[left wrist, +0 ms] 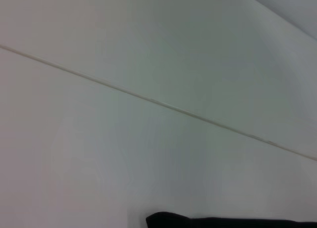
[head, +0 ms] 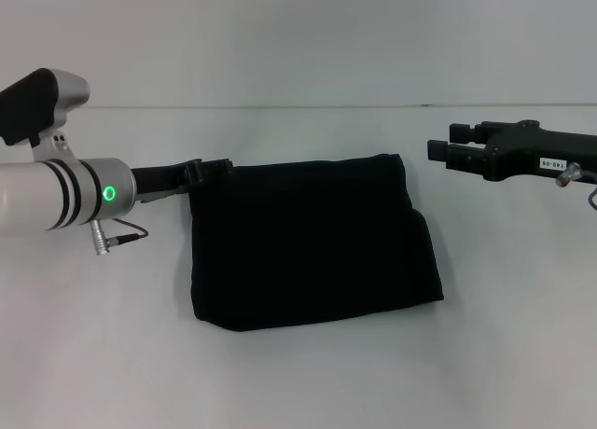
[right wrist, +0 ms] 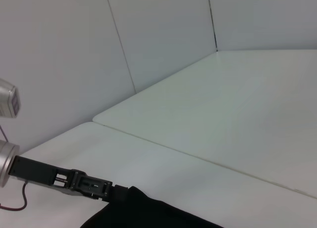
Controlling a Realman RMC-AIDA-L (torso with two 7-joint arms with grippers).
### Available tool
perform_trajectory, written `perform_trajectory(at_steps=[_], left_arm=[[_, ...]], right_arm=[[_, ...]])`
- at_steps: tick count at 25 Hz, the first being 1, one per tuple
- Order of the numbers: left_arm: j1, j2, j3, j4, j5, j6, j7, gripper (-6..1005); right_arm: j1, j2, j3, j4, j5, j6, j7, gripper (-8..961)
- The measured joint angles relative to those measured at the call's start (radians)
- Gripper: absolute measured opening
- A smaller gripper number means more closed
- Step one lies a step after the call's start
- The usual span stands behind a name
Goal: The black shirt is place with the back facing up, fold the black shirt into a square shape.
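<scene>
The black shirt [head: 312, 242] lies folded into a rough rectangle at the middle of the white table [head: 298, 373]. My left gripper [head: 219, 167] reaches in from the left and is open at the shirt's far left corner. The right wrist view shows this gripper [right wrist: 118, 192] meeting the cloth [right wrist: 148, 213]. A strip of the shirt [left wrist: 223, 222] shows in the left wrist view. My right gripper [head: 438, 145] hovers open and holds nothing, just right of the shirt's far right corner and apart from it.
Bare white table surrounds the shirt on all sides. A white wall [head: 298, 37] rises behind the table's far edge. A thin cable [head: 126, 231] hangs under the left wrist.
</scene>
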Motion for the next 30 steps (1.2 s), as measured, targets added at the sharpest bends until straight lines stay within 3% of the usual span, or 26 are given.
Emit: perform_trajectory(at_steps=[4, 14, 26, 30], left_arm=[[-0.001, -0.001, 0.003, 0.0, -0.002, -0.001, 0.0, 889], [-0.002, -0.004, 0.003, 0.002, -0.005, -0.011, 0.052, 467], [-0.005, -0.013, 0.003, -0.001, -0.005, -0.047, 0.091, 277], [-0.007, -0.013, 0.003, -0.001, -0.005, -0.053, 0.091, 92]], right_arm=[[0.0, 0.0, 0.0, 0.0, 0.0, 0.001, 0.0, 549], [-0.002, 0.001, 0.0, 0.001, -0.001, 0.006, -0.003, 548], [0.0, 0.005, -0.001, 0.011, -0.001, 0.021, -0.017, 549], [0.0, 0.007, -0.001, 0.011, -0.001, 0.022, -0.02, 549]])
